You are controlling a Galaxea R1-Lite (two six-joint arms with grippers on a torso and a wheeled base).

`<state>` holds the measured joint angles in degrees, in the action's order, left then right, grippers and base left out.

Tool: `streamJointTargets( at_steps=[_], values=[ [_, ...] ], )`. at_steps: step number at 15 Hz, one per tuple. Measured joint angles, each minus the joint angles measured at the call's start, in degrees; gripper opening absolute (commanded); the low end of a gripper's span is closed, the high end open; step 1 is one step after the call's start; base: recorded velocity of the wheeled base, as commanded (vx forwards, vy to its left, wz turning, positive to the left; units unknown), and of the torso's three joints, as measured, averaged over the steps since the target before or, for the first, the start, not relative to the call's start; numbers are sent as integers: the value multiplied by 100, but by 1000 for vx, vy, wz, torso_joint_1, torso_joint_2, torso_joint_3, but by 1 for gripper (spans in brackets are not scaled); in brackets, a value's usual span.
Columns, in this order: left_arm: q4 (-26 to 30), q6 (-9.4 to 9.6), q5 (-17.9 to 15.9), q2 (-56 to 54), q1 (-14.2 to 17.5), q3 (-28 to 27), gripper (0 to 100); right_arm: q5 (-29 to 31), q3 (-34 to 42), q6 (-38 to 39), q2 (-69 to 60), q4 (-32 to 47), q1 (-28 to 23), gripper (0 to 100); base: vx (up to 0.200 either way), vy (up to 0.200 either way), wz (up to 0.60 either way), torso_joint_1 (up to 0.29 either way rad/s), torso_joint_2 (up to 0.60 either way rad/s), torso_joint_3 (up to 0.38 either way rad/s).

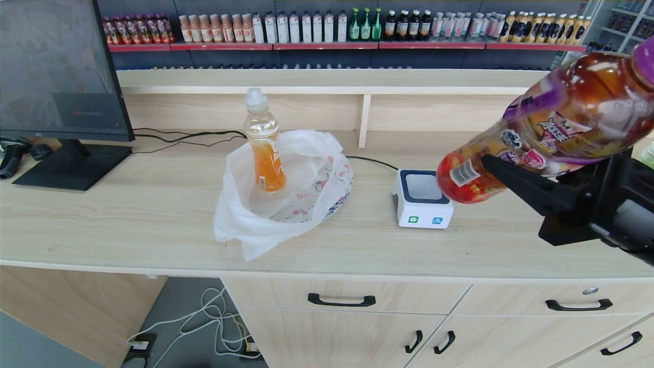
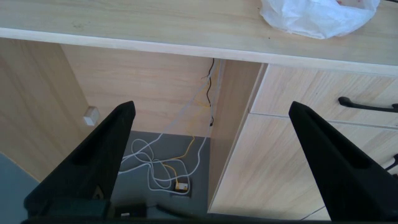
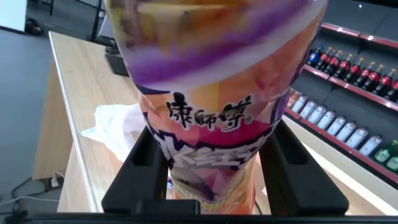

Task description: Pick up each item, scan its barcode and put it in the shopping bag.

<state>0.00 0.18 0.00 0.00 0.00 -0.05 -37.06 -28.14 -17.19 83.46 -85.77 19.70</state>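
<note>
My right gripper (image 1: 516, 176) is shut on a large tea bottle (image 1: 552, 125) with a purple label, held tilted with its base just over the right edge of the white barcode scanner (image 1: 421, 204). In the right wrist view the tea bottle (image 3: 217, 93) sits between the fingers (image 3: 140, 168). A white shopping bag (image 1: 301, 194) lies open on the counter left of the scanner, and an orange drink bottle (image 1: 263, 143) stands upright in it. My left gripper (image 2: 211, 155) hangs open below the counter edge, with a corner of the bag (image 2: 317, 15) above it.
A monitor (image 1: 56, 76) on a stand occupies the counter's far left, with cables (image 1: 184, 135) running behind the bag. A raised wooden shelf (image 1: 327, 82) runs along the back. Drawers with black handles (image 1: 341, 300) are below the counter.
</note>
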Motion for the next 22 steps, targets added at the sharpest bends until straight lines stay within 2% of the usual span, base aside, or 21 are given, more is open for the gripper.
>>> streamJointTargets(
  at_steps=[4,7,11,13,15,17,19,22],
  values=[
    [0,0,0,0,0,0,100,99,210,575,-769,660,-99,0,0,0,0,0,0,0],
    [0,0,0,0,0,0,100,848,564,934,-1323,1114,-363,0,0,0,0,0,0,0],
    [0,0,0,0,0,0,100,1334,1312,923,-1612,1163,-534,0,0,0,0,0,0,0],
    [0,0,0,0,0,0,100,1976,1703,942,-1668,1161,-625,0,0,0,0,0,0,0],
    [0,0,0,0,0,0,100,2982,2022,1006,-1720,1117,-672,0,0,0,0,0,0,0],
    [0,0,0,0,0,0,100,3402,2360,1039,-1687,1075,-653,0,0,0,0,0,0,0],
    [0,0,0,0,0,0,100,3471,2302,1041,-1524,1048,-645,0,0,0,0,0,0,0],
    [0,0,0,0,0,0,100,3493,1579,1054,-1093,1045,-761,0,0,0,0,0,0,0]
  ],
)
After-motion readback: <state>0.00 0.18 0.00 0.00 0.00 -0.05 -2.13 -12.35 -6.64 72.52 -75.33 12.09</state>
